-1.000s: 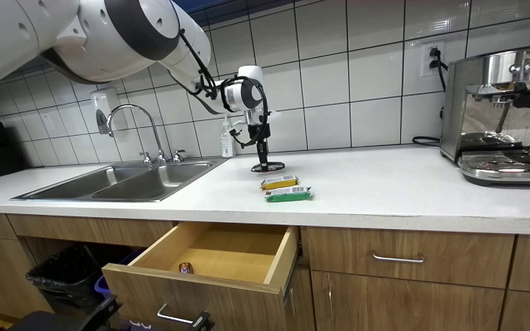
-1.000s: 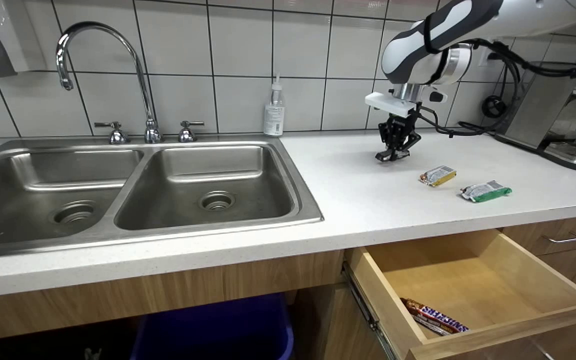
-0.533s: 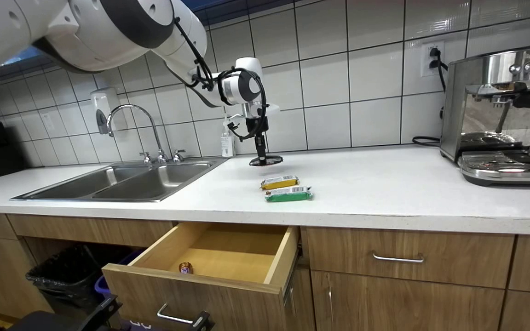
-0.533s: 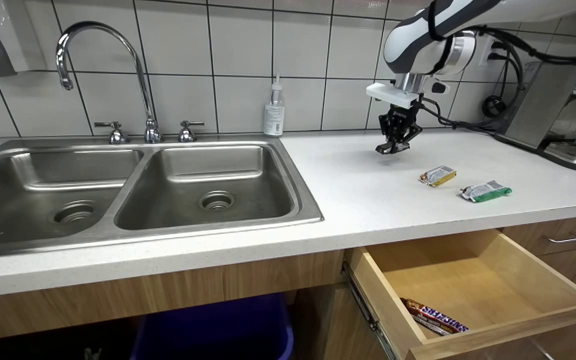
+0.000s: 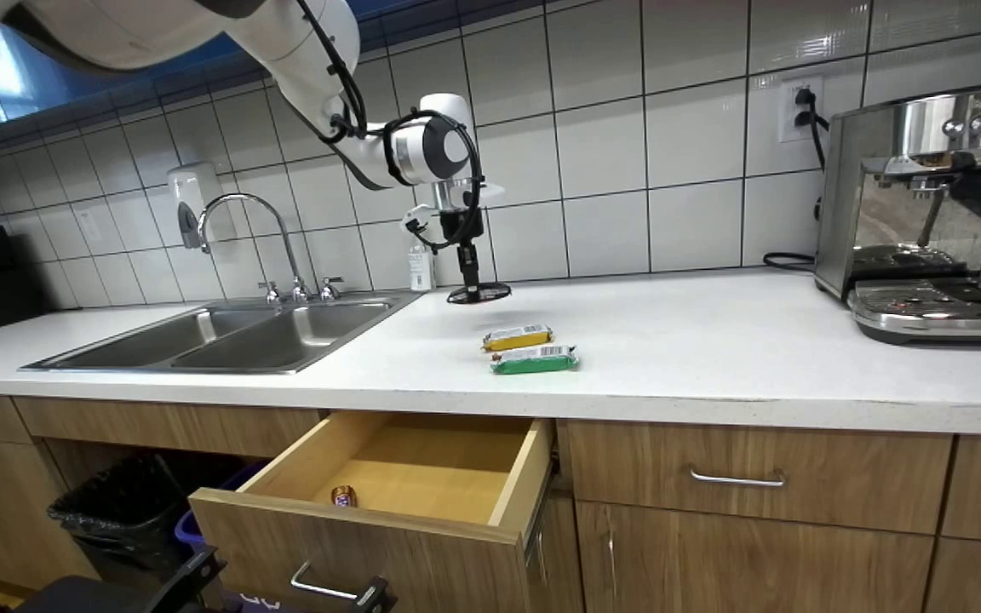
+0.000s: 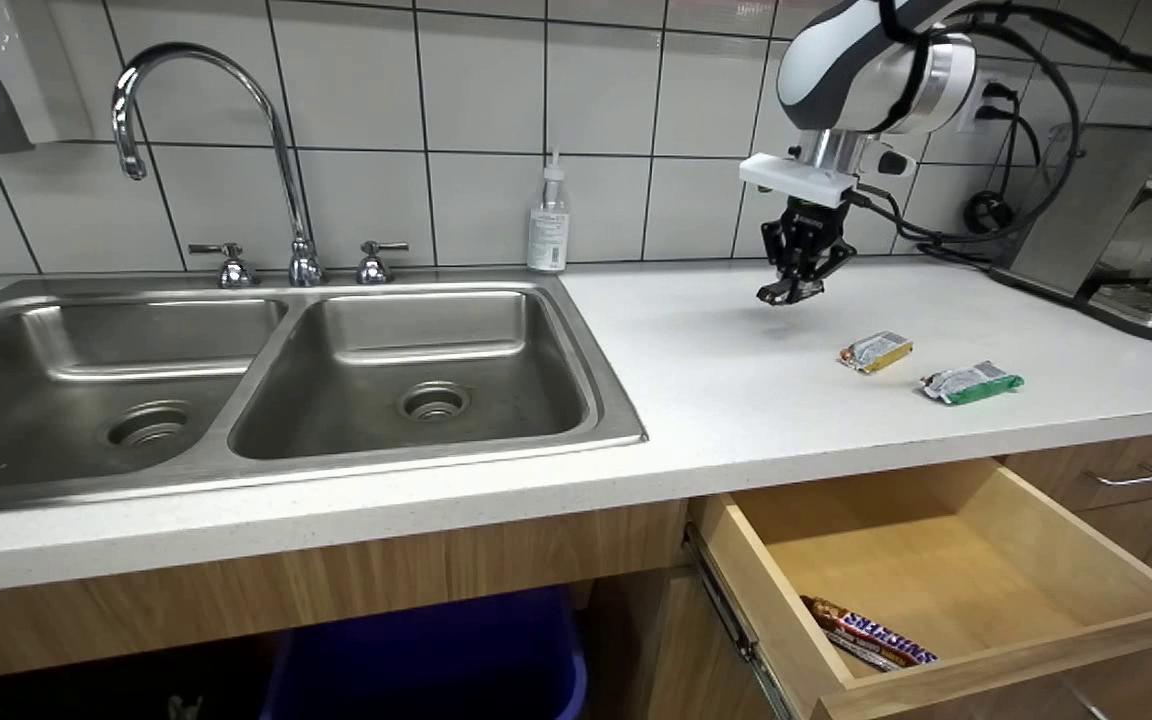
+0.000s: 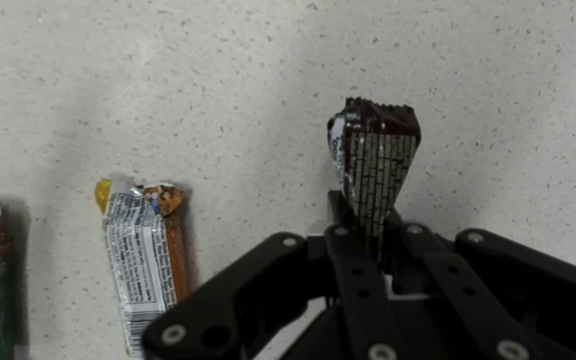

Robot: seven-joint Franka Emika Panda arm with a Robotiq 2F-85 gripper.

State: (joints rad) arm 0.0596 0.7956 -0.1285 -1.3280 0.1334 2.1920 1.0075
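1. My tool (image 7: 365, 214) is pinched narrowly on the dark bar (image 7: 380, 150), right of centre in the wrist view; one end sticks out.
2. I judge the lift done, as it hangs clear of the surface (image 5: 669, 340); the release is not.
3. Yellow bar (image 5: 518, 338) and green bar (image 5: 535, 363) lie unheld, just below centre in an exterior view.
4. The drawer (image 6: 946, 570) stands pulled out, lower right in an exterior view, the Snickers (image 6: 876, 634) already inside.

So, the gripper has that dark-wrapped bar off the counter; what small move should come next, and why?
Probably swing the gripper toward the open drawer at this height: it is shut on the dark-wrapped bar, which hangs clear of the counter, and a candy bar lies in the drawer, hinting that this one may belong there too.
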